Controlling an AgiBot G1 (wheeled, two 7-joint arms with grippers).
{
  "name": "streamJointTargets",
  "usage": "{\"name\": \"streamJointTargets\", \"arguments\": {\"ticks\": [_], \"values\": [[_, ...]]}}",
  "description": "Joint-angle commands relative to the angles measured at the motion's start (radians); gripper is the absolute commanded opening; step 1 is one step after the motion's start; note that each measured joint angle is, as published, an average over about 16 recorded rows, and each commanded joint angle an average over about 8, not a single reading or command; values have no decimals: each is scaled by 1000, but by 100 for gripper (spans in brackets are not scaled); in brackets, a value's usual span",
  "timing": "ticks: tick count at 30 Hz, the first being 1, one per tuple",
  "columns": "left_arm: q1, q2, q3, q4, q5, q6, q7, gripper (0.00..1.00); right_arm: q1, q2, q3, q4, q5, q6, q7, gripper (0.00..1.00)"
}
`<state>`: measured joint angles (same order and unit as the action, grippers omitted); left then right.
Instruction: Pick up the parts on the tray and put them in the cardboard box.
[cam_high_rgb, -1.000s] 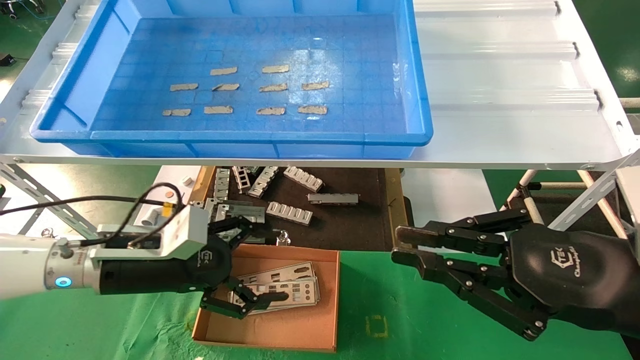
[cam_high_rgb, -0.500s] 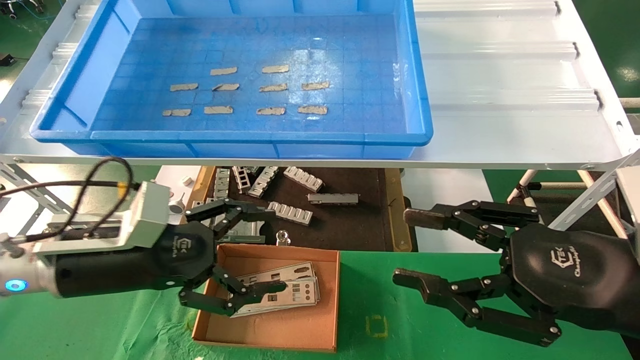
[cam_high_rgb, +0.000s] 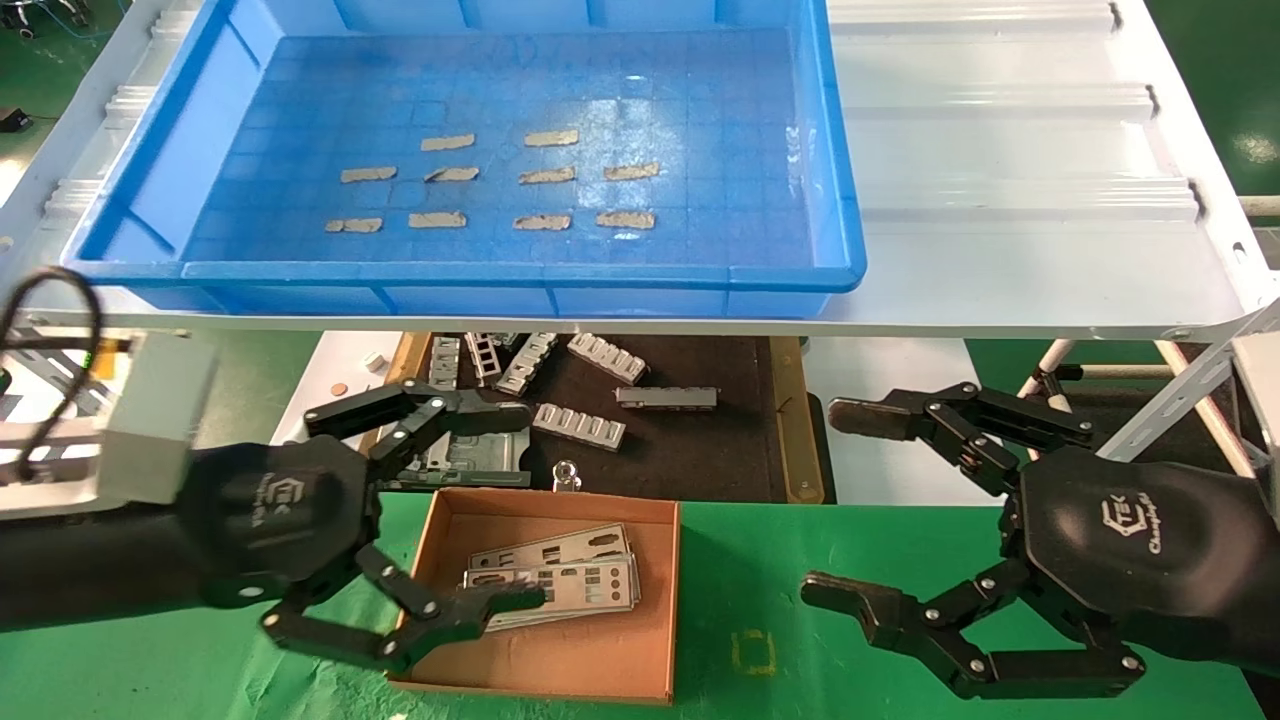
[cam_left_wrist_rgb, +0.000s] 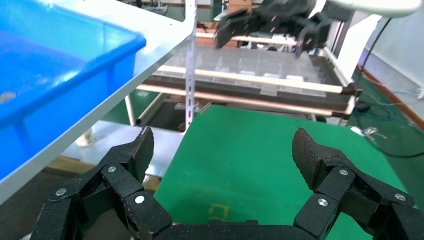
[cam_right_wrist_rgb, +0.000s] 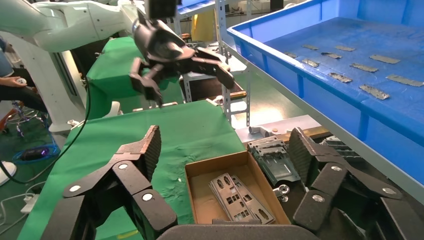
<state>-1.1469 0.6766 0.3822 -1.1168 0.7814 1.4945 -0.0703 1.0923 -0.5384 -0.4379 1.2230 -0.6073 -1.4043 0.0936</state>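
Thin silver-grey parts (cam_high_rgb: 560, 580) lie stacked in the brown cardboard box (cam_high_rgb: 560, 506) on the green cloth; they also show in the right wrist view (cam_right_wrist_rgb: 240, 197), inside the box (cam_right_wrist_rgb: 215, 162). The blue tray (cam_high_rgb: 500, 275) on the white shelf holds no parts, only tape strips. My left gripper (cam_high_rgb: 517, 508) is open and empty, its lower finger over the box's near left part and its upper finger behind the box. My right gripper (cam_high_rgb: 832, 502) is open wide and empty, right of the box. In the wrist views both the left gripper (cam_left_wrist_rgb: 223, 147) and the right gripper (cam_right_wrist_rgb: 225, 145) hold nothing.
Several tan tape strips (cam_high_rgb: 540, 222) lie on the tray floor. Ribbed grey brackets (cam_high_rgb: 580, 425) lie on a dark mat (cam_high_rgb: 690, 450) behind the box, under the white shelf (cam_high_rgb: 1000, 200). Shelf struts (cam_high_rgb: 1180, 400) stand at the right. Green cloth (cam_high_rgb: 760, 600) lies between the grippers.
My left gripper has drawn back to the left from the plates and opened wider. My right gripper has gone from nearly shut to wide open.
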Motion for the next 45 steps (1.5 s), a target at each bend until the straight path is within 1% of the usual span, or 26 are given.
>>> {"name": "streamJointTargets", "arguments": {"ticks": [1, 9, 14, 45], "values": [[16, -14, -22, -37, -11, 0, -26, 100, 0, 0, 0, 0, 0, 0, 0, 100], [72, -65, -102, -167, -51, 2, -116, 100, 0, 0, 0, 0, 0, 0, 0, 100], [87, -79, -123, -201, -63, 3, -134, 100, 0, 0, 0, 0, 0, 0, 0, 100], [74, -67, -104, -169, -52, 1, -118, 100, 0, 0, 0, 0, 0, 0, 0, 100]]}}
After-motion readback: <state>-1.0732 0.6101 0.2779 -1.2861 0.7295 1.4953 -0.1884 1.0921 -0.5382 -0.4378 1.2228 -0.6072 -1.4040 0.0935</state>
